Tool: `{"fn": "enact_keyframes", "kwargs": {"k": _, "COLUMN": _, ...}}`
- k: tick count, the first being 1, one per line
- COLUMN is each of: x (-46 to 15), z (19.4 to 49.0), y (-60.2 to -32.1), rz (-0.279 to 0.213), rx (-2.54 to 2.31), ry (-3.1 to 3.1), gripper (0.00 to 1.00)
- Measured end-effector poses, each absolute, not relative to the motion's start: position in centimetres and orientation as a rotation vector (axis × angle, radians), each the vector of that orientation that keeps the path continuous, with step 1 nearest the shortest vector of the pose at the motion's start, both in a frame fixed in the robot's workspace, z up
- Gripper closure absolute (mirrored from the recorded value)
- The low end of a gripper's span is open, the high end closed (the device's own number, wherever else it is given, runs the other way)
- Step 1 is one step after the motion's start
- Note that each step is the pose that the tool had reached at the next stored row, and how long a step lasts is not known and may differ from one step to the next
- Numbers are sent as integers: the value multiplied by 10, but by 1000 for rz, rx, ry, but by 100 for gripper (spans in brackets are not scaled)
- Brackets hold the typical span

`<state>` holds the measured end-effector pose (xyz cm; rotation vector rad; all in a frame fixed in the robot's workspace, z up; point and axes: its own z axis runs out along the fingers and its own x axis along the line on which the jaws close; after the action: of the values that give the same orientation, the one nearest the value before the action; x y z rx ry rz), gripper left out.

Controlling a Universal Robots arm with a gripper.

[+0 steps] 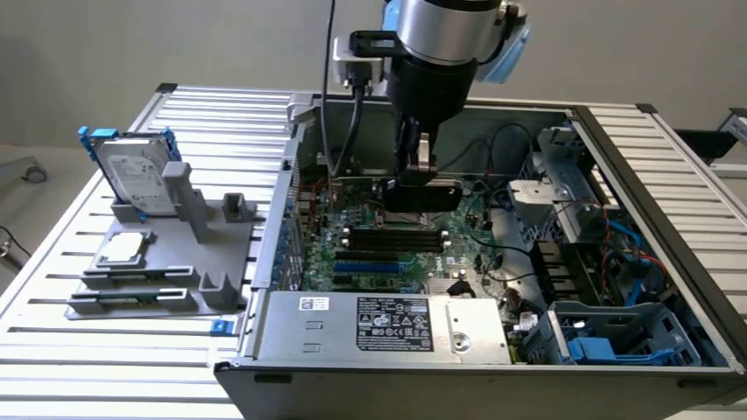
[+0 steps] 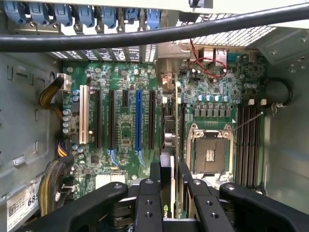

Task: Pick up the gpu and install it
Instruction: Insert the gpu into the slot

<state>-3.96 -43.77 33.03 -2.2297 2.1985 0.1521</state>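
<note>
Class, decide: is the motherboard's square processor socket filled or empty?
Empty: the silver-framed square processor socket shows bare contacts, no chip seated.

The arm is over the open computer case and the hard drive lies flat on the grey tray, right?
Not quite: the exterior view shows the hard drive standing upright in the grey tray, not lying flat. The arm is over the open computer case.

Arm (image 1: 435, 52): reaches down into the open computer case (image 1: 467, 385).
Gripper (image 1: 417, 175): holds the gpu (image 1: 421, 197) over the green board (image 1: 467, 249).
Gray holder (image 1: 222, 262): on the exterior view's left, beside the case.
Hard drive (image 1: 131, 171): stands up in the holder.
Silver chip (image 1: 122, 249): lies flat on the holder.
</note>
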Motion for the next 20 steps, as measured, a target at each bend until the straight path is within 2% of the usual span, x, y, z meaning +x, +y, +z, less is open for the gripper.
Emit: {"fn": "enact_keyframes", "kwargs": {"k": 20, "x": -41, "z": 319, "y": -447, "rz": 164, "rx": -2231, "ry": 2199, "gripper": 74}}
